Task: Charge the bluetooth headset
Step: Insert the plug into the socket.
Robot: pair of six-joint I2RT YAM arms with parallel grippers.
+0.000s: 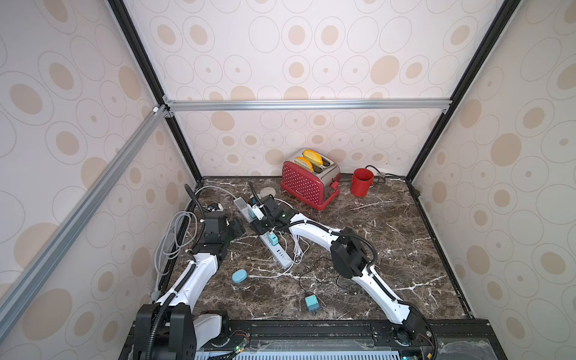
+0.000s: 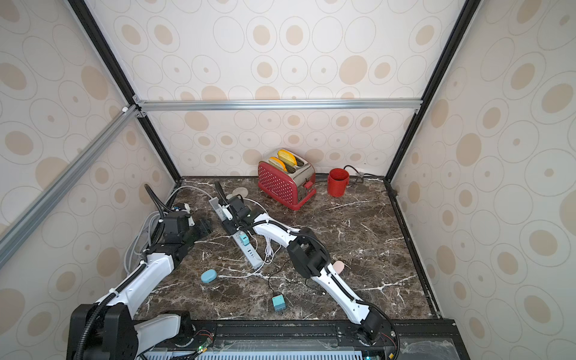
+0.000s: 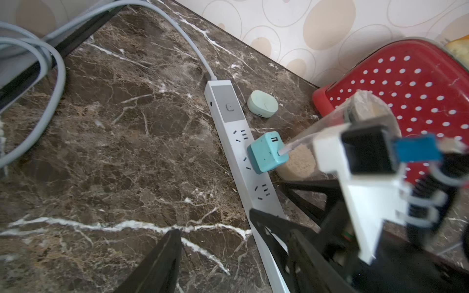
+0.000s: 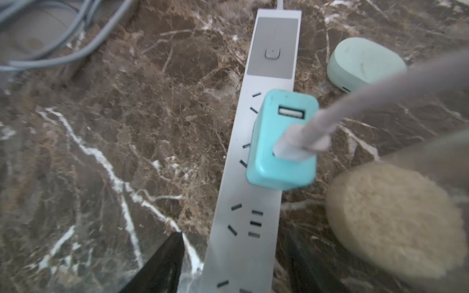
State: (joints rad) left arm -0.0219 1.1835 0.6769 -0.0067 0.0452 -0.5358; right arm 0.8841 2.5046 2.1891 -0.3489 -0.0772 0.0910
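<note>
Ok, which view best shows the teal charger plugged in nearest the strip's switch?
Right wrist view: the teal charger sits large and central, seated in the power strip, free USB port and plugged cable clear. The left wrist view shows it smaller, at an angle. In both top views the right arm mostly hides it.

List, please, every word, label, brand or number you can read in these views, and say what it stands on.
None can be read: the power strip, the teal charger, the red toaster and the red cup show no legible print.
</note>
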